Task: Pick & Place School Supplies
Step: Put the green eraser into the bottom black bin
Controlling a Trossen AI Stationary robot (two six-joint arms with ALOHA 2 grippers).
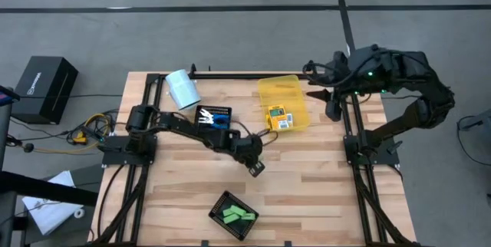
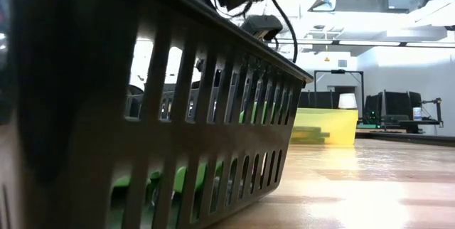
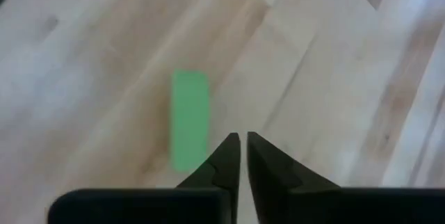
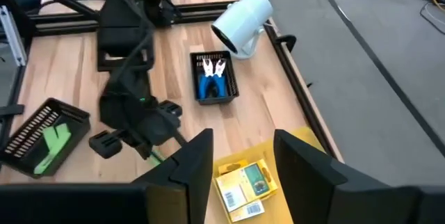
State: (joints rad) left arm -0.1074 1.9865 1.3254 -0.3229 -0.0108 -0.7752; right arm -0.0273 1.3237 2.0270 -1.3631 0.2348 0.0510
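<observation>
A light-green oblong piece (image 3: 190, 120) lies flat on the wooden table just beside my left gripper (image 3: 243, 140), which is shut and hangs slightly above mid-table (image 1: 257, 166); nothing is between its fingers. My right gripper (image 4: 243, 158) stands open high over the table's far right, above the yellow bin (image 1: 285, 93) that holds a yellow-orange pack (image 4: 243, 186). Blue-handled scissor-like tools (image 4: 212, 78) lie in a black tray (image 1: 213, 116). More green pieces (image 1: 236, 216) lie in a second black tray (image 1: 222, 203) near the front edge.
A pale white-blue cylinder (image 1: 182, 88) lies on its side at the far left by the scissor tray. In the low view the front tray's slotted wall (image 2: 178, 115) fills the left half. Bare wood (image 1: 307, 186) lies between the front tray and the bin.
</observation>
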